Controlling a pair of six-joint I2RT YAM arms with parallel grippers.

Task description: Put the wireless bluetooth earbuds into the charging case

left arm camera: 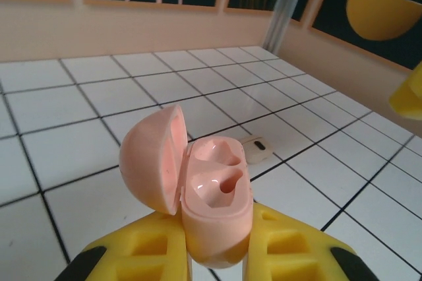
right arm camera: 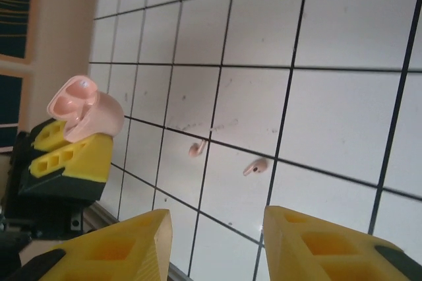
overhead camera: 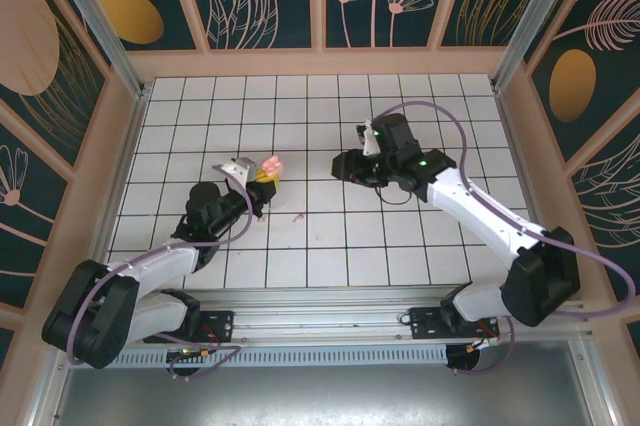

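Observation:
My left gripper [overhead camera: 262,180] is shut on the pink charging case [overhead camera: 271,165], holding it above the tiled floor left of centre. In the left wrist view the case [left arm camera: 215,192] stands upright between the yellow fingers [left arm camera: 142,251]. Its lid [left arm camera: 153,159] is swung open to the left and both sockets are empty. One earbud [left arm camera: 256,149] lies on a tile just behind the case. My right gripper [overhead camera: 344,166] hovers right of centre, and its jaws [right arm camera: 217,218] are open with nothing between them. Below it two earbuds [right arm camera: 196,149] [right arm camera: 256,167] lie apart on the tiles, right of the case [right arm camera: 82,106]. From above, two earbuds show.
Wooden walls [overhead camera: 320,61] with dark patterned panels close in the white tiled floor [overhead camera: 400,236] on three sides. Metal posts [overhead camera: 95,16] stand at the back corners. The arms' mounting rail [overhead camera: 320,321] runs along the near edge.

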